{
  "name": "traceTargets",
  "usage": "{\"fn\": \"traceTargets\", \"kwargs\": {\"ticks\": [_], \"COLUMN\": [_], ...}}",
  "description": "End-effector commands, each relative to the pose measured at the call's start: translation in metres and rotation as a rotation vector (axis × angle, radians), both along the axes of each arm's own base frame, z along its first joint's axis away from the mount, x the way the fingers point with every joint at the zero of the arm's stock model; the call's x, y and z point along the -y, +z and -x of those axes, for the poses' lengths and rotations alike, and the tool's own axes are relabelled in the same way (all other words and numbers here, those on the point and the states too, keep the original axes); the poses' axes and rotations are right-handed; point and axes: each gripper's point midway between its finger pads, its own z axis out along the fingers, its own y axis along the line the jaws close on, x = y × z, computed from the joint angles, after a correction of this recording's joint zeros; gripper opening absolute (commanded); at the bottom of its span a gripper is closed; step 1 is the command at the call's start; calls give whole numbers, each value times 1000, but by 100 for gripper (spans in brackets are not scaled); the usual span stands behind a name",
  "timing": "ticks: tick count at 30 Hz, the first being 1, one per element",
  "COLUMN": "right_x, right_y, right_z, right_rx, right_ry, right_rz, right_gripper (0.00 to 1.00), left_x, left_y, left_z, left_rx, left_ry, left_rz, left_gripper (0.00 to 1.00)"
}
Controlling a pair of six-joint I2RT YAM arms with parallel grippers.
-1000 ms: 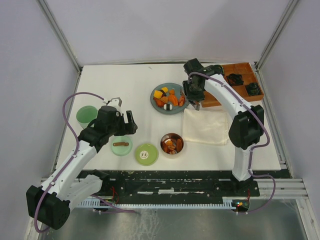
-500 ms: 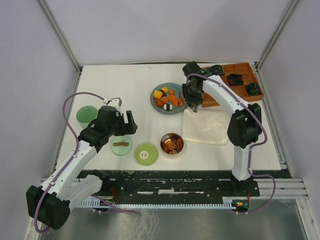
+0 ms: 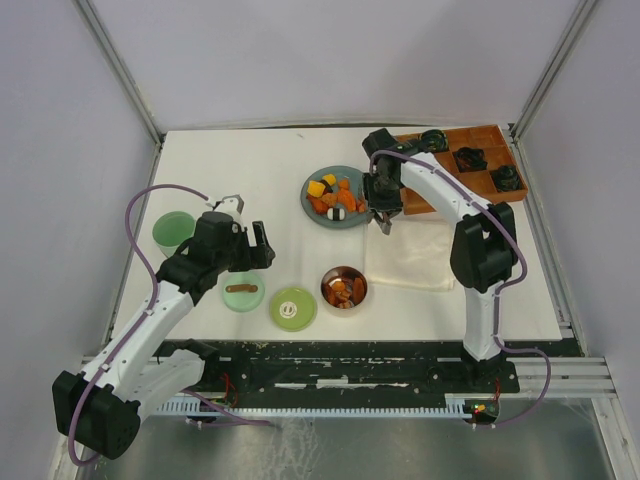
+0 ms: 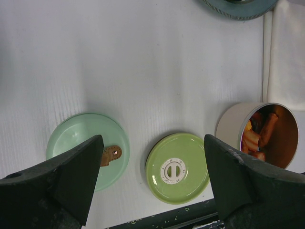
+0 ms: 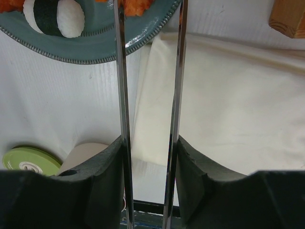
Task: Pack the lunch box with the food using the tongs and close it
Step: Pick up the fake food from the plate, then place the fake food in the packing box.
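White table: steel bowl is partly filled, more food sits on the plate, and the mint lid and lime lid are off, so packing looks partway with closing left. Right gripper clamps the tongs, long axis along its fingers, open tips pointing over the plate rim beside the cloth. Left gripper hangs wide open and empty above the lids.

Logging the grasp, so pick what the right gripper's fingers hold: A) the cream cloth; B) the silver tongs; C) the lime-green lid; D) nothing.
B: in the right wrist view both arms of the silver tongs run up from between the fingers of the right gripper, pressed against each one.
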Motion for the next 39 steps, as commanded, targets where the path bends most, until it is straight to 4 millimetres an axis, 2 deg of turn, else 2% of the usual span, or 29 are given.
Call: {"fn": "traceTargets", "kwargs": {"ticks": [1, 10, 13, 18, 22, 25, 30, 33, 39], "right_x": [-10, -11, -5, 1, 1, 1, -5, -16, -16], "right_y": [-2, 3, 6, 27, 47, 54, 76, 93, 115], "right_z": [-8, -12, -13, -14, -9, -3, 16, 36, 75], "right_rx": [21, 50, 61, 131, 183, 193, 211, 225, 187], "right_ry": [-24, -67, -91, -106, -116, -117, -91, -54, 32], "right_rz": [-51, -114, -106, -123, -163, -191, -280, -399, -451], "right_gripper": [48, 40, 32, 22, 19, 18, 17, 18, 18], "left_x": [3, 3, 2, 2, 2, 2, 2, 2, 3], "left_y": [14, 15, 15, 15, 15, 15, 16, 15, 16], "left_z": [-8, -8, -8, -8, -8, -8, -8, -8, -7], "left_rx": [52, 55, 55, 57, 57, 56, 60, 59, 57], "left_ry": [11, 13, 14, 15, 15, 13, 15, 14, 11], "left_rz": [37, 35, 34, 33, 34, 35, 34, 35, 37], "left_gripper": [92, 92, 92, 92, 92, 92, 92, 92, 92]}}
